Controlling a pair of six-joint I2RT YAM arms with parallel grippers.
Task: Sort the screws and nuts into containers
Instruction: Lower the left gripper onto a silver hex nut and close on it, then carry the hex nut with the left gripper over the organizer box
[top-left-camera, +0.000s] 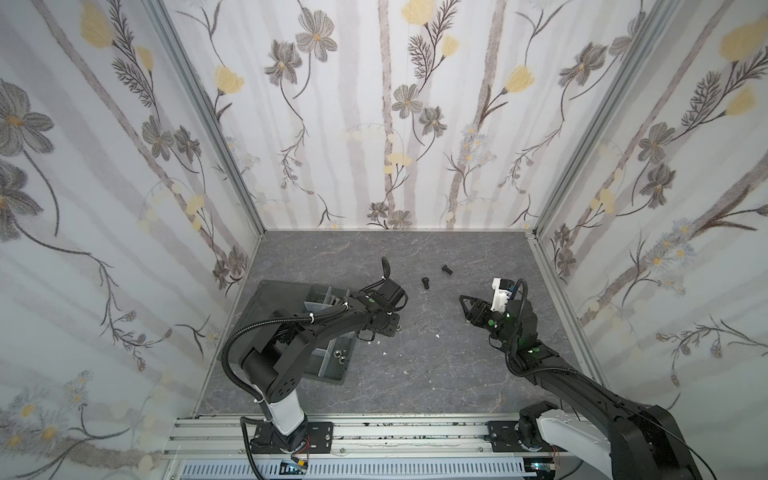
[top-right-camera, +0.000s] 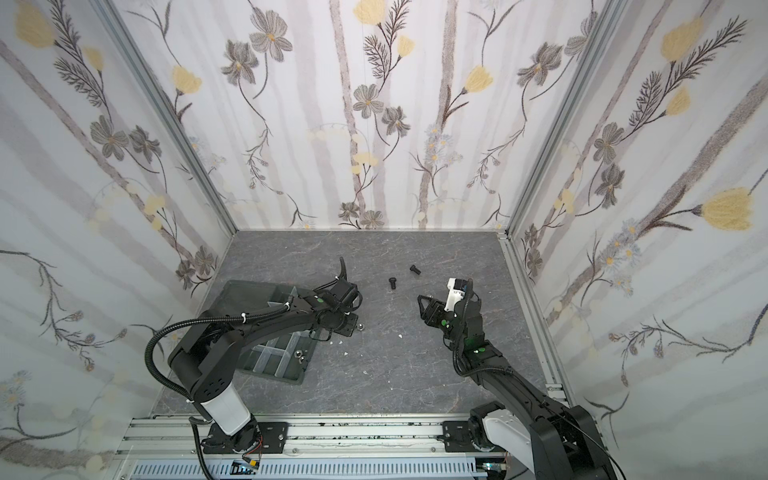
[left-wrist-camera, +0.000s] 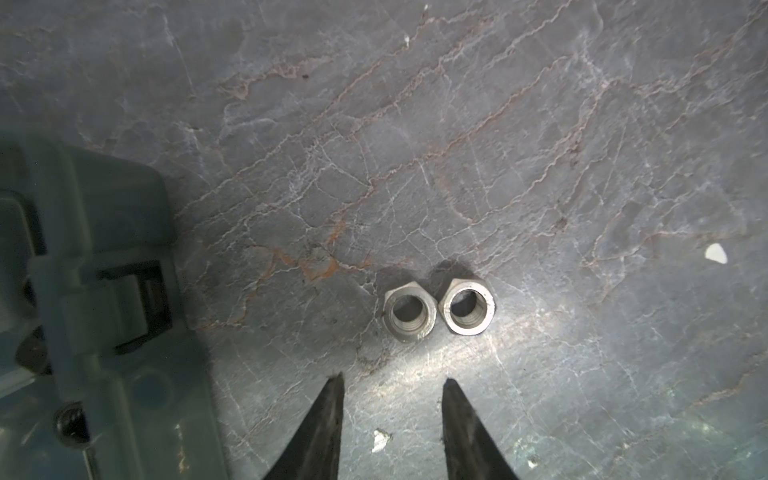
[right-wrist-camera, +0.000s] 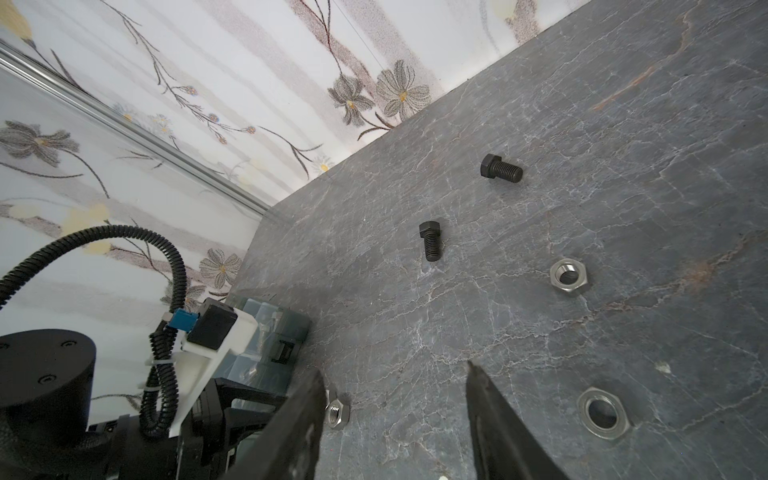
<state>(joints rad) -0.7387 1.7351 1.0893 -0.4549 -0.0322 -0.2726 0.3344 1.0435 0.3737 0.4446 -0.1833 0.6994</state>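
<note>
Left gripper (left-wrist-camera: 392, 384): held low over the table (top-left-camera: 415, 374), just right of the tray in both top views; jaws partly apart, nothing gripped.
Reason for that pose: judged a line-up for a pick; the fingertips are set short of the two silver nuts (left-wrist-camera: 409, 313), not around them.
Two silver nuts: laid flat with flats touching and bores pointing straight up; no long axis, and the pair's line runs parallel to the line joining the fingertips.
Risk: the jaw gap is judged about as wide as the pair, so both could be caught.
Tray (top-left-camera: 324, 376): placed at the lower left of the table, so the carry is judged short; sorted nuts (top-left-camera: 338, 355) are seen in its lower-right compartment.
Right gripper (right-wrist-camera: 395, 370): held raised and tilted at the right of the table; jaws apart, empty; judged to be waiting.
Nearer screw (top-left-camera: 426, 283): laid on its side near the table's centre; long axis up-down in the top views, head toward the back wall.
Farther screw (top-left-camera: 446, 269): laid on its side, up and right of the nearer one; long axis slanted, head upper left, shank lower right.
Other nuts: a hex nut (right-wrist-camera: 568, 277) and a thin nut (right-wrist-camera: 604, 413) are seen flat, bores up, in the right wrist view.
</note>
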